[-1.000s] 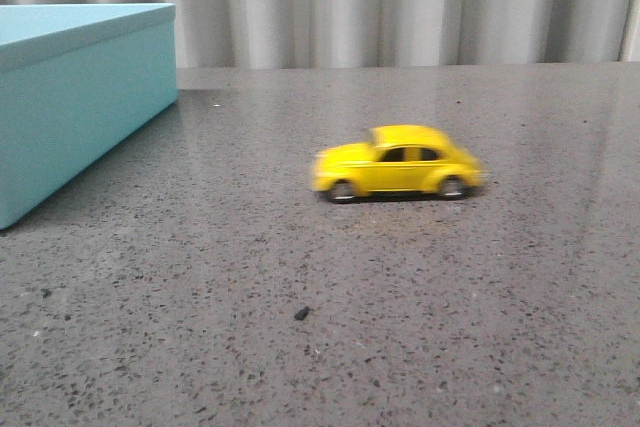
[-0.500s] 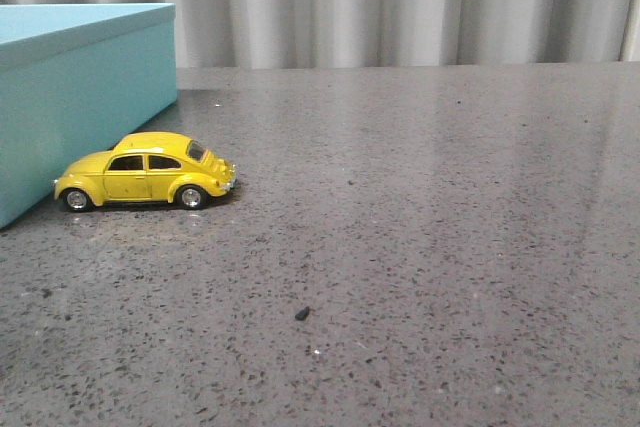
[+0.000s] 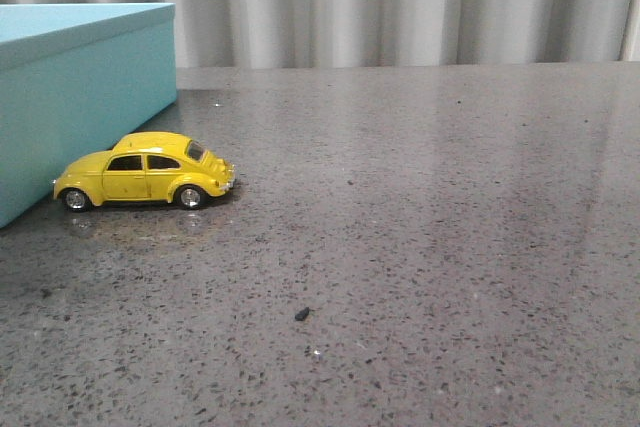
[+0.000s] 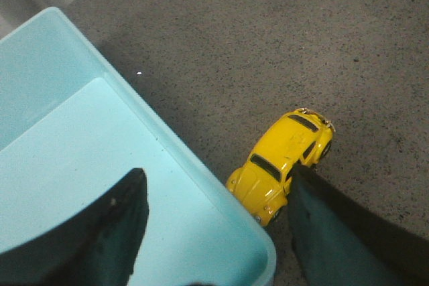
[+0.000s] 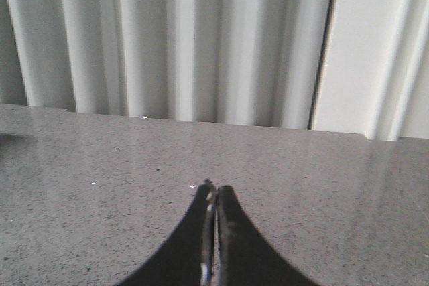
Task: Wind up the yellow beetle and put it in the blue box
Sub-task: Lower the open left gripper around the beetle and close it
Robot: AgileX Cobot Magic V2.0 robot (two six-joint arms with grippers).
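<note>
The left gripper (image 4: 214, 232) hangs above the near corner of the blue box (image 4: 100, 165), its two dark fingers (image 4: 114, 226) spread wide and holding nothing. One finger shows over the box's pale inside, the other over the speckled surface (image 4: 281, 31) outside the box wall. The yellow beetle (image 4: 281, 165) sits just below and between them, toward the outer finger, its nose close against the box's outer wall near that corner; whether it touches I cannot tell. Its long axis runs at a slant away from the wall, so the fingers would have to close across the car's width, over the doors, not along its length.

In the front view the car (image 3: 145, 182) stands on its four wheels beside the box's (image 3: 80, 97) right face, side-on to the camera, on the left part of the surface. The left arm is plainly the nearer one and, by my reading, the one to lift the car over the wall.

The right gripper (image 5: 213, 232) is well away, its fingers pressed together with nothing between them, pointed across bare grey surface toward a pleated pale curtain (image 5: 188, 38) that backs the room.
</note>
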